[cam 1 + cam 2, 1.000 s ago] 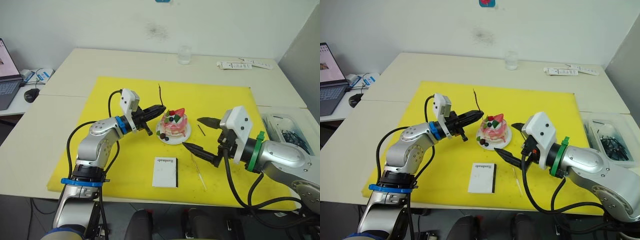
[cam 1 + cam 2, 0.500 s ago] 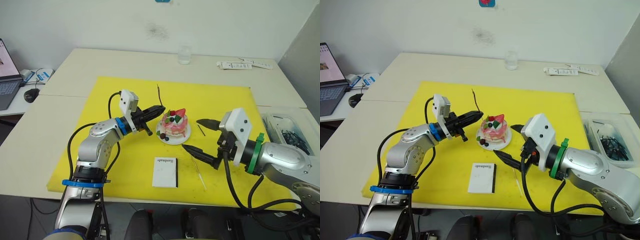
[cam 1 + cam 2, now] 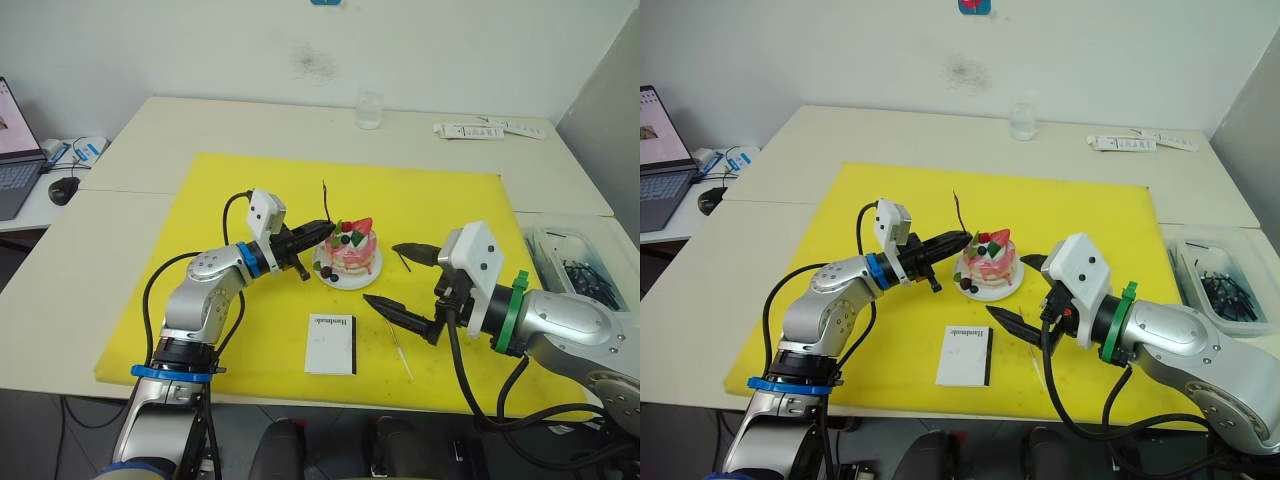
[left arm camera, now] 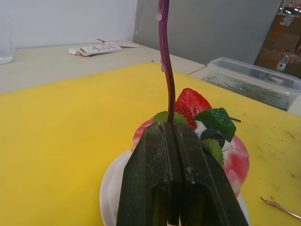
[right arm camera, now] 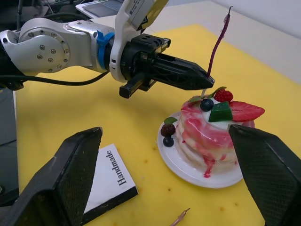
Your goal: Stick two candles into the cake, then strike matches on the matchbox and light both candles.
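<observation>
My left end effector (image 3: 322,230) has moved up to the cake (image 3: 350,248), gripping an upright wavy candle (image 3: 326,200); my right end effector (image 3: 398,276) is gaping beside the matchbox (image 3: 331,343)

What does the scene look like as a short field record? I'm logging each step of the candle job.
Left pincer: shut on a thin, wavy reddish-brown candle, held upright at the cake's top edge
Right pincer: open, holding nothing, hovering beside the plate
Cake: small round pink cake with strawberry and berries on a small white plate
Matchbox: flat white "Handmade" box on the yellow mat, in front of the cake
Second candle: long thin stick lying on the mat right of the matchbox
Candles in cake: none planted yet
</observation>
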You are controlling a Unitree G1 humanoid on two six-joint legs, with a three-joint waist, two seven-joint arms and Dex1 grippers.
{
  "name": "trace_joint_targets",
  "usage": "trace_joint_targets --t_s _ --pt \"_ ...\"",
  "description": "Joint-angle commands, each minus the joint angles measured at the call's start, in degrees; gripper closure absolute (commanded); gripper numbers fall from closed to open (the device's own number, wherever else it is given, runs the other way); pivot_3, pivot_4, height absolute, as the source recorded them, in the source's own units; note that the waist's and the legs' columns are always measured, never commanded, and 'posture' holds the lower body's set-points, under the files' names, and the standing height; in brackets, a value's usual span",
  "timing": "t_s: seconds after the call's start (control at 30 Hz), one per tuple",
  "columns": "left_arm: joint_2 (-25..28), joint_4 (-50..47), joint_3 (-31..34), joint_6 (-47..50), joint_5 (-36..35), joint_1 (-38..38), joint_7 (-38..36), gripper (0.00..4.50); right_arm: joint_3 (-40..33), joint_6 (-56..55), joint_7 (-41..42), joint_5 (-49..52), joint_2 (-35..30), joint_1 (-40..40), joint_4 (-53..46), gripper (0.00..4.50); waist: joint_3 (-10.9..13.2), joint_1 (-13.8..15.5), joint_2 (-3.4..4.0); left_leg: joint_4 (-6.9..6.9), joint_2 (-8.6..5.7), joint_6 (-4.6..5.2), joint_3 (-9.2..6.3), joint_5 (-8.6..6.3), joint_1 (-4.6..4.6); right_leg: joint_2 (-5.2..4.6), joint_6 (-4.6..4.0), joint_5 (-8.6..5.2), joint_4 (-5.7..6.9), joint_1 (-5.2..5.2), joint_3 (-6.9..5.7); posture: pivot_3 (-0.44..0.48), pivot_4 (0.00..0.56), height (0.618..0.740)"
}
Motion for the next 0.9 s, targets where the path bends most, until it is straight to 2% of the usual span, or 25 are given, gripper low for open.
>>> trace_joint_targets --t_s 0.03,0.27,0.5,0.7,0.87,0.9 --pt "0.0 0.8 -1.3 -3.1 2.3 0.7 -1.0 4.50 -0.6 -0.5 0.2 -0.3 0.5 -0.7 -0.8 0.03 0.0 0.0 0.01 0.00 0.00 0.00 0.00 0.00 0.00 0.00 0.00 0.00 0.00 0.00 0.00 0.000 0.150 0.740" --pt "-0.1 1.9 -1.8 -5.7 4.0 1.7 -1.6 4.50 -0.3 -0.4 0.5 -0.7 0.7 -0.6 -1.0 0.03 0.0 0.0 0.02 0.02 0.00 0.00 0.01 0.00 0.04 0.00 0.00 0.00 0.00 0.05 -0.01 0.000 0.150 0.740" --pt "-0.4 -0.5 -0.2 -3.9 0.6 2.2 -2.2 4.50 -0.5 -0.6 -0.1 -1.0 1.0 -0.1 -1.3 0.03 0.0 0.0 0.02 0.02 0.02 0.00 0.00 0.00 0.04 0.00 0.01 0.00 0.01 0.07 -0.02 0.000 0.150 0.740" --pt "0.5 -2.3 1.9 -2.6 -0.3 1.5 -0.7 2.75 -0.5 -0.7 -0.4 -1.8 1.6 0.2 -1.2 0.00 0.0 0.0 0.02 0.02 0.00 0.00 -0.02 0.00 0.04 0.00 0.00 0.00 0.01 0.07 -0.03 0.000 0.150 0.740" --pt "3.5 -5.9 4.7 -1.8 -0.1 2.3 1.0 1.19 -1.1 -1.4 -0.6 -2.6 2.1 0.8 -1.1 0.00 0.0 -0.1 0.02 0.02 0.02 0.00 -0.06 0.00 0.05 0.01 0.00 0.00 0.01 0.07 -0.03 0.000 0.150 0.740" --pt "4.3 -6.6 5.1 -1.4 -0.1 2.5 1.2 1.19 -1.2 -1.6 -0.5 -2.9 2.2 0.9 -1.1 0.00 0.0 -0.1 0.02 0.02 0.03 0.00 -0.05 0.00 0.04 0.01 0.00 0.00 0.02 0.06 -0.02 0.000 0.150 0.740"
